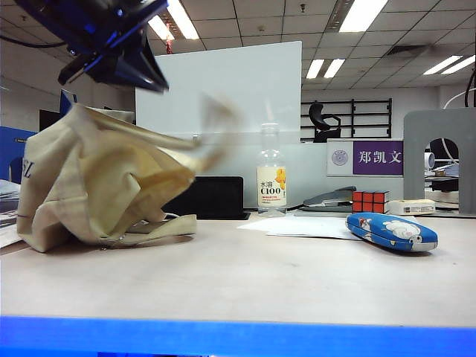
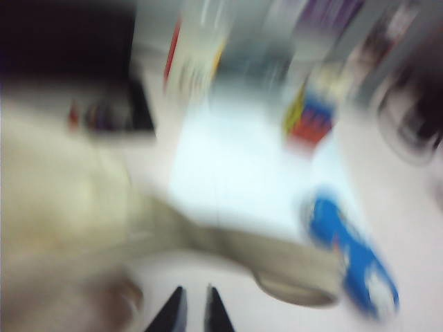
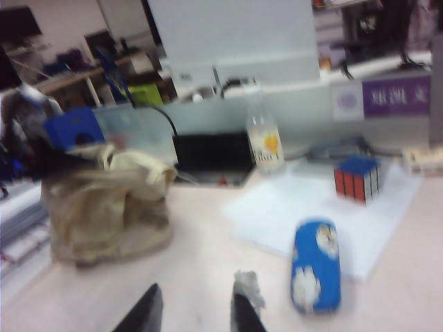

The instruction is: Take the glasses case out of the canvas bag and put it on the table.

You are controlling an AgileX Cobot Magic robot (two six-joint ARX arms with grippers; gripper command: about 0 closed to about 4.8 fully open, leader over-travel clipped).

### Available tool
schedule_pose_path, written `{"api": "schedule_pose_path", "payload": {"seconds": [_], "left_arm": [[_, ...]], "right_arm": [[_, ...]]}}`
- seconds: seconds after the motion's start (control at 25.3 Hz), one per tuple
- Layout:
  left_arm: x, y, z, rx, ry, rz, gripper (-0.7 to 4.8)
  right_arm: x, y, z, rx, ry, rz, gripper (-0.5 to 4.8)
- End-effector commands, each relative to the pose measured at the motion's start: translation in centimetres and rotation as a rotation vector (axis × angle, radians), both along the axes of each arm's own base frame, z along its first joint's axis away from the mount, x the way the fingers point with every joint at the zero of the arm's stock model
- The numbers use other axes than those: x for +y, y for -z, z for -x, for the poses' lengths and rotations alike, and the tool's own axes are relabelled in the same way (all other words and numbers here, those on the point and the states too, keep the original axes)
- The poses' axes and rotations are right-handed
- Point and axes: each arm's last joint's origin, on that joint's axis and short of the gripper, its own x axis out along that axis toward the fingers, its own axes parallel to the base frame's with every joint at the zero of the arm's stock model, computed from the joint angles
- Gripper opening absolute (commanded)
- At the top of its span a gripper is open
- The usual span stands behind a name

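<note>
Glasses case [image 1: 392,231], blue with white cartoon figures, lies on the pale table [image 1: 238,282] at the right of the exterior view, resting partly on white paper sheets [image 1: 297,225] and well apart from the canvas bag [image 1: 97,186]; the bag slumps crumpled at the left, one strap handle [image 1: 212,130] blurred in the air; above it the left gripper [image 2: 192,311] hangs high over the table, its jaws nearly together with only a thin gap and nothing between them; the right gripper [image 3: 194,311] hovers above the table nearer the case, jaws parted to a moderate gap, a scrap of pale material clinging to one finger; behind the case stand a Rubik's cube [image 1: 370,201] and a C100 drink bottle [image 1: 271,172].
</note>
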Motion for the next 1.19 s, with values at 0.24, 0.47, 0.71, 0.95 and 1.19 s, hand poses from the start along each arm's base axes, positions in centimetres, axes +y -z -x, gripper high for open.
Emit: {"api": "schedule_pose_path", "payload": {"seconds": [0.24, 0.47, 0.71, 0.95, 1.19], "left_arm": [[1.7, -1.1, 3.7, -0.245, -0.041, 0.075, 0.72], [4.9, -6.1, 10.3, -0.492, -0.153, -0.087, 0.70], [11.0, -7.4, 17.9, -0.704, -0.489, -0.116, 0.55], [13.2, -0.9, 21.9, -0.596, -0.547, -0.152, 0.52], [14.0, 6.1, 22.5, -0.516, -0.685, -0.055, -0.09]], "right_arm": [[0.6, 3.7, -2.4, 0.111, 0.005, 0.032, 1.75], [1.3, 5.9, -5.0, -0.002, 0.004, 0.003, 1.77], [1.7, 9.3, -6.7, 0.009, 0.012, 0.006, 1.34], [1.6, 12.4, -7.8, 0.062, 0.118, 0.026, 1.35], [1.3, 14.8, -8.2, 0.141, 0.260, 0.073, 1.36]]}}
